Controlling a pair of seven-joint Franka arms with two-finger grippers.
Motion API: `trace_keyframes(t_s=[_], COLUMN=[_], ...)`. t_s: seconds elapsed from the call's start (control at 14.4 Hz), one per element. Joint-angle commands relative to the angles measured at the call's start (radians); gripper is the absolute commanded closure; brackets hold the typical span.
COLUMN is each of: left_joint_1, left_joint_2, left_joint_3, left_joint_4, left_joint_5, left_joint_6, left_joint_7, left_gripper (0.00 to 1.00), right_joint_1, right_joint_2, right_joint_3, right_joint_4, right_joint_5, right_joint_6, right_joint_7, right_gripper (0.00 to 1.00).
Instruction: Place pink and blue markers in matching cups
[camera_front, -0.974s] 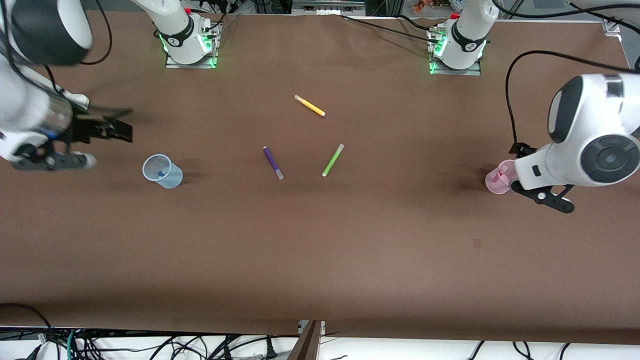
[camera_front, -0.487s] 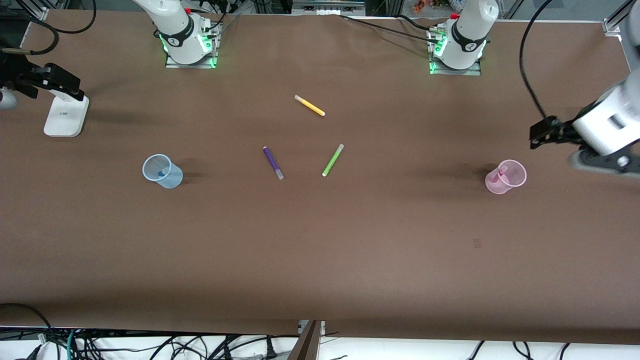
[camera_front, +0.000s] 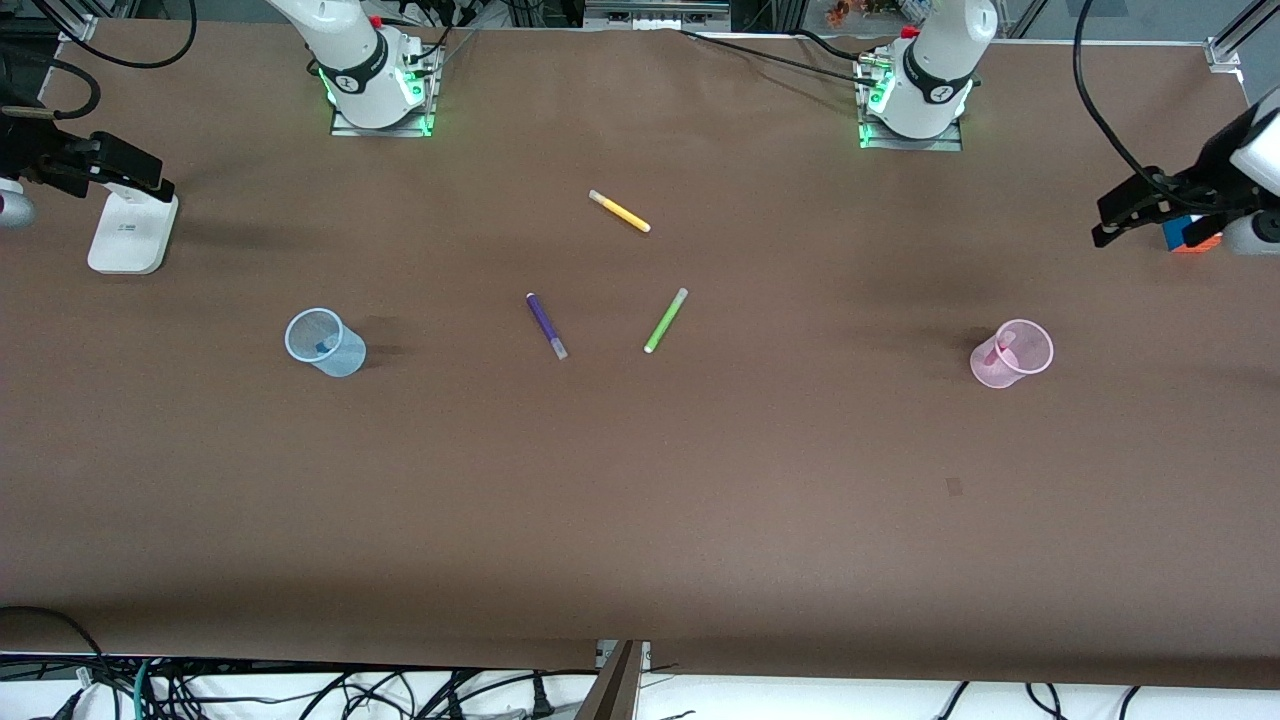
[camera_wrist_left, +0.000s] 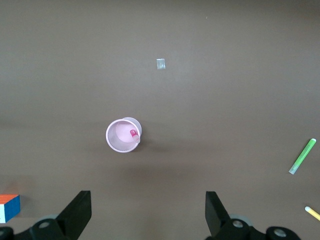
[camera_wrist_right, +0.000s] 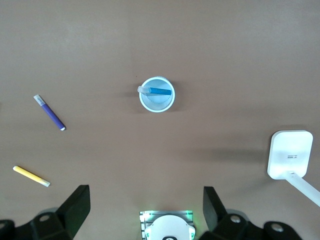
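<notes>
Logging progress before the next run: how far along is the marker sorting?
Looks finished: blue marker sits in the blue cup, pink marker in the pink cup. Left gripper and right gripper hang open, empty. Nothing appears left.

Pink marker (camera_wrist_left: 133, 134) stands inside pink cup (camera_wrist_left: 120, 137); left tool (camera_wrist_left: 148, 212) spread wide.

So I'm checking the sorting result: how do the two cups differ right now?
The blue cup is pale blue and holds the blue marker; the pink cup is pale pink and holds the pink marker. The blue cup stands toward the right arm's end of the table, the pink cup toward the left arm's end. Both are small, translucent, upright, each with one matching marker inside.
</notes>
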Motion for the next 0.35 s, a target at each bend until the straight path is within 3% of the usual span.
trace_keyframes(t_s=[0.0, 0.28], left_joint_1=[0.023, 0.015], left_joint_2=[-0.034, -0.034], left_joint_3=[-0.021, -0.018], left_joint_4=[-0.045, -0.045], left_joint_5=[-0.005, -0.005], left_joint_6=[0.025, 0.025], left_joint_7=[-0.013, -0.013], left_gripper=[0.0, 0.0], right_joint_1=[-0.012, -0.013], right_joint_2=[0.009, 0.009], right_joint_3=[0.005, 0.005], right_joint_4=[0.027, 0.03], right_joint_5=[0.009, 0.01], right_joint_6=[-0.019, -0.016], right_joint_7=[-0.012, -0.012], right_gripper=[0.0, 0.0])
